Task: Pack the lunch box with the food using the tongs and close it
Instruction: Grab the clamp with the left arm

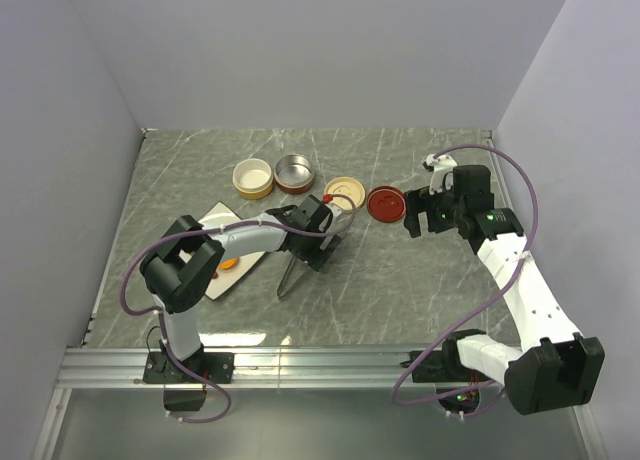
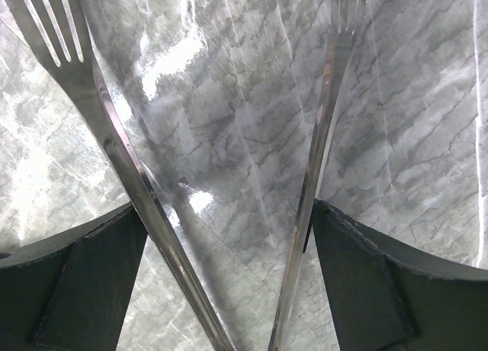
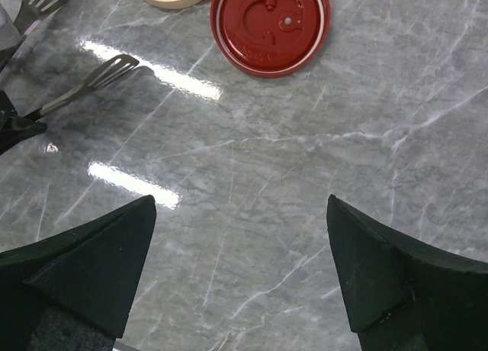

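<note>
Fingers (image 2: 76, 282) of the left gripper (image 1: 318, 230) stand wide, yet each presses against a tong arm, so I read the tongs (image 2: 114, 145) as held sprung open, tips over the table (image 1: 400, 290) near the cream lid. My right gripper (image 3: 241, 202) hangs with nothing in it, jaws apart, near the red lid (image 3: 271, 23). I judge packing barely begun: the cream tub (image 1: 253, 177) and dark red tub (image 1: 293, 172) look unfilled, an orange piece (image 1: 230, 265) sits on the plate, and both lids, the cream lid (image 1: 343, 191) included, lie off. Filling and closing remain.
</note>
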You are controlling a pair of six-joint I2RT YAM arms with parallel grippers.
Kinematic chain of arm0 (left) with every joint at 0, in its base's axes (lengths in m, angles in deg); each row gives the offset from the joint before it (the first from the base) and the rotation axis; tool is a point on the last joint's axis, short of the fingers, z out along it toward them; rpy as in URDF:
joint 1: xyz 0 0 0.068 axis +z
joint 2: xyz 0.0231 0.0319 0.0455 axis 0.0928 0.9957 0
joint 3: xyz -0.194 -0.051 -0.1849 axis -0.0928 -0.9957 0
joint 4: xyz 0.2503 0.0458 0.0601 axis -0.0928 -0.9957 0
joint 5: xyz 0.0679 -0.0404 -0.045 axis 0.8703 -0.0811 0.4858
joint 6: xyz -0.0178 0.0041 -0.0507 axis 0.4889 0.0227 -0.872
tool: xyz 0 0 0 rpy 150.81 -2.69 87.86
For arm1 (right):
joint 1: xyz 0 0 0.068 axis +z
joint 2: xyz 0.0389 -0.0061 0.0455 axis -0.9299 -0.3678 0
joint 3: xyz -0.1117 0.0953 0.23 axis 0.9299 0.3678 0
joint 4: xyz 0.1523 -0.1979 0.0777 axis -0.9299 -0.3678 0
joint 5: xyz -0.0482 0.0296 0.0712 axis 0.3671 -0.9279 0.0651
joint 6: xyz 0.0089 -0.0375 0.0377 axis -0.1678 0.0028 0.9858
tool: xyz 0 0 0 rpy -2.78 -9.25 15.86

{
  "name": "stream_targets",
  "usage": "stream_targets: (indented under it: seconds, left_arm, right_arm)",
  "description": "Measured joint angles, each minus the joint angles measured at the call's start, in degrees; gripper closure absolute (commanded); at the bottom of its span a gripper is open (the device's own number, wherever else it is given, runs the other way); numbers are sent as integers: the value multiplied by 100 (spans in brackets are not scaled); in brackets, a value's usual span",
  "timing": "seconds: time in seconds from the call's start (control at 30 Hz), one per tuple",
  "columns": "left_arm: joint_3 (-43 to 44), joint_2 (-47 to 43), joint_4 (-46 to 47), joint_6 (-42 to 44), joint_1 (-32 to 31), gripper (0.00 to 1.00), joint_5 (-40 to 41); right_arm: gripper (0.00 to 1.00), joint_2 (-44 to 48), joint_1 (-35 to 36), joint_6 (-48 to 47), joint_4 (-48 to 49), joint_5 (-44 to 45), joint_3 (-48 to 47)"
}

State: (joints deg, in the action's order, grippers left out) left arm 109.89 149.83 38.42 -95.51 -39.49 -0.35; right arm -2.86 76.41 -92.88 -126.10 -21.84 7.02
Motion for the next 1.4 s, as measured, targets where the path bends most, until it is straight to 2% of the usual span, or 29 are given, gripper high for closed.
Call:
stream_targets:
  seconds: [0.53,0.63,0.77,1.0,1.4]
  left_arm:
    - [-17,-46,-223,-39,-96,5,22]
    - [52,2,-297,-39,-96,10,0]
    - [212,107,-457,-35,-105,26,-68]
    - [286,103,-616,39,-107,34,-55]
    - [291,-503,-2354,1344,-55,29,-2]
  right_arm:
    - [0,31,-52,2,0,0,0]
    - [0,31,-52,2,0,0,0]
    - [0,31,-52,2,2,-2,0]
    - [0,33,-74,2,2,-9,2]
    - [0,87,-76,4,4,-70,2]
